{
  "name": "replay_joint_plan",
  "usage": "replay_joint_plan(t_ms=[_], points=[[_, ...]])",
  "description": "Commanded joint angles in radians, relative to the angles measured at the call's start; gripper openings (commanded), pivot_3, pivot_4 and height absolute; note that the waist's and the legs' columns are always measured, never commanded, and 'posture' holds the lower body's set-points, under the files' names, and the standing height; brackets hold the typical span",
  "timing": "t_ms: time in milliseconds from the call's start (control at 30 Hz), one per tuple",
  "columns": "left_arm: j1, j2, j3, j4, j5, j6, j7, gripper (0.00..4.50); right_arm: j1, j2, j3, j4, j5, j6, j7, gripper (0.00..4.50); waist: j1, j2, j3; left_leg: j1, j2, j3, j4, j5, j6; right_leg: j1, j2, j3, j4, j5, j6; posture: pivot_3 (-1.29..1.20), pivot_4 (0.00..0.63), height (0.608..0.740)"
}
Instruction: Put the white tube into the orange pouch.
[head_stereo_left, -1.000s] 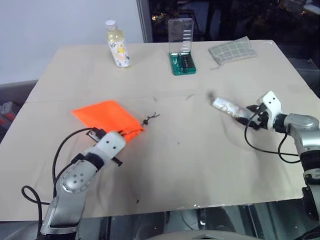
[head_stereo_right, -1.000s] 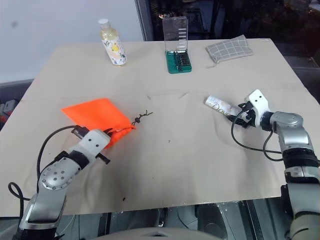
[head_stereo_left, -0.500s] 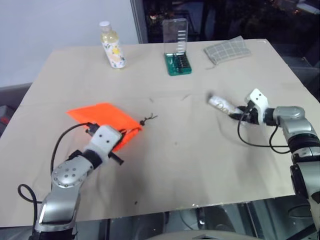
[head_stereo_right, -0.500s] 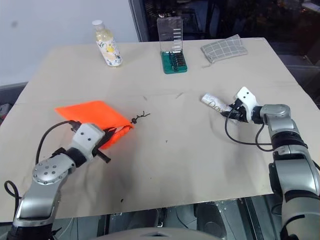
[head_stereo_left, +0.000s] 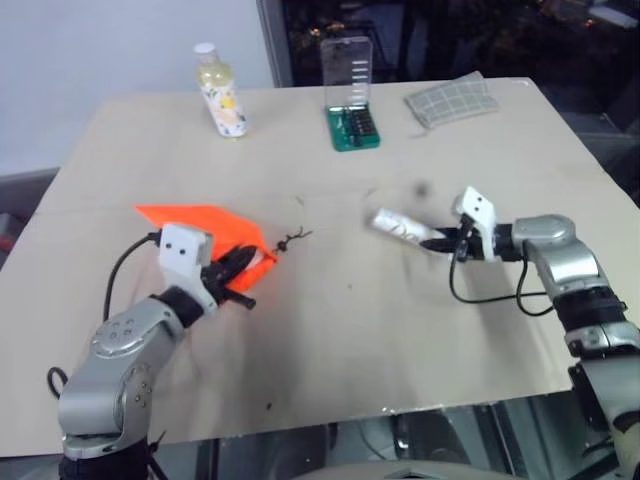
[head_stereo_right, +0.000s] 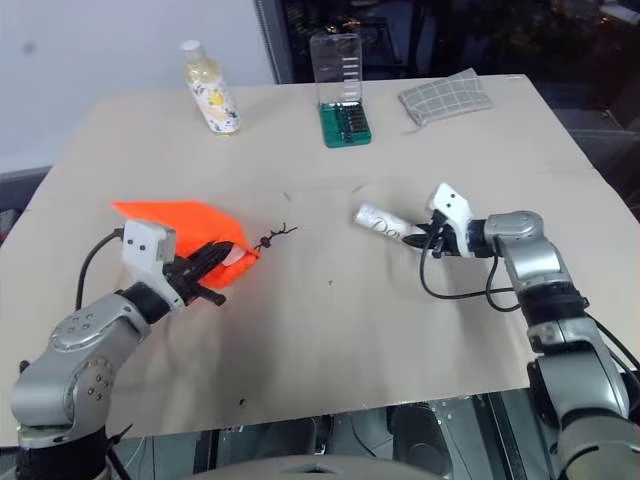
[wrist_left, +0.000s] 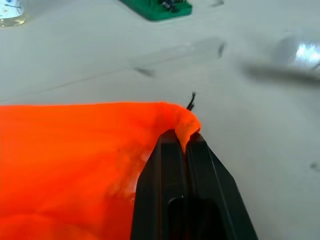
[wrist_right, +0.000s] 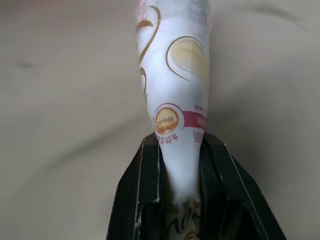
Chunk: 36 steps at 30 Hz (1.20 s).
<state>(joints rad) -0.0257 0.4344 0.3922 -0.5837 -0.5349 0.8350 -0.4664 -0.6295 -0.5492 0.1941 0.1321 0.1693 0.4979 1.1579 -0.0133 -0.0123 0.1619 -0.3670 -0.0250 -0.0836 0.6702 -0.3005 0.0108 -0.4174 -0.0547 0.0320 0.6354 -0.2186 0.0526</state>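
The left pincer (wrist_left: 186, 145) is clamped tight on the right edge of the orange pouch (head_stereo_left: 205, 225) at the desk's (head_stereo_left: 330, 340) left, while the right pincer (wrist_right: 180, 170) grips the white tube (head_stereo_left: 400, 226) right of centre, pointing left toward the pouch.

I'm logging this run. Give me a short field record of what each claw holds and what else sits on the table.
left claw: shut on the orange pouch, pinching its edge
right claw: shut on the white tube, by one end
table: tan
far edge: bottle, green case, checked cloth
tube in pouch: not yet
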Motion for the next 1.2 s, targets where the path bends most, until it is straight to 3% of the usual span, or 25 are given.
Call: replay_joint_plan(t_ms=[33,267,533,833,967,1200], points=[[-0.022,-0.014,0.026,-0.073,-0.091,0.073,0.061,0.00,0.018,0.001,0.043,-0.278,0.058,0.180,-0.030,0.38,0.003,0.000,0.000,0.000,-0.001,-0.001,0.000,0.000,0.000,0.000,0.000,-0.001,0.000,0.000,0.000,0.00,0.150,0.740],[-0.048,-0.061,0.071,-0.098,-0.247,0.158,0.177,0.00,-0.017,0.061,0.172,-0.467,0.077,0.381,-0.122,0.38,0.003,-0.001,0.000,-0.001,-0.004,-0.004,0.000,0.001,-0.001,0.000,-0.002,-0.004,0.000,0.000,0.000,0.00,0.150,0.740],[-0.036,-0.021,0.063,-0.117,-0.362,0.192,0.206,0.00,-0.114,0.214,0.305,-0.338,-0.002,0.388,-0.262,0.38,-0.001,-0.001,0.000,0.001,-0.005,-0.004,0.000,0.002,-0.004,0.000,0.000,-0.004,0.002,0.000,0.000,0.00,0.150,0.740],[0.011,0.070,0.013,-0.136,-0.451,0.193,0.179,0.00,-0.202,0.347,0.307,-0.211,-0.038,0.400,-0.363,0.38,-0.002,-0.001,0.000,0.000,-0.005,-0.005,0.000,0.003,-0.004,0.000,0.000,-0.004,0.002,0.000,0.000,0.00,0.150,0.740],[0.023,0.090,-0.011,-0.133,-0.447,0.175,0.171,0.00,-0.207,0.482,0.253,-0.153,-0.004,0.470,-0.451,0.38,-0.006,-0.001,0.000,0.000,-0.005,-0.005,-0.001,0.003,-0.005,0.000,0.001,-0.004,0.002,0.000,-0.001,0.00,0.150,0.740],[0.052,0.118,-0.012,-0.116,-0.441,0.142,0.155,0.00,-0.212,0.549,0.344,-0.062,-0.055,0.311,-0.452,0.38,-0.003,-0.001,0.000,0.000,-0.005,-0.005,-0.001,0.003,-0.005,0.000,0.001,-0.004,0.002,0.000,-0.001,0.00,0.150,0.740]])
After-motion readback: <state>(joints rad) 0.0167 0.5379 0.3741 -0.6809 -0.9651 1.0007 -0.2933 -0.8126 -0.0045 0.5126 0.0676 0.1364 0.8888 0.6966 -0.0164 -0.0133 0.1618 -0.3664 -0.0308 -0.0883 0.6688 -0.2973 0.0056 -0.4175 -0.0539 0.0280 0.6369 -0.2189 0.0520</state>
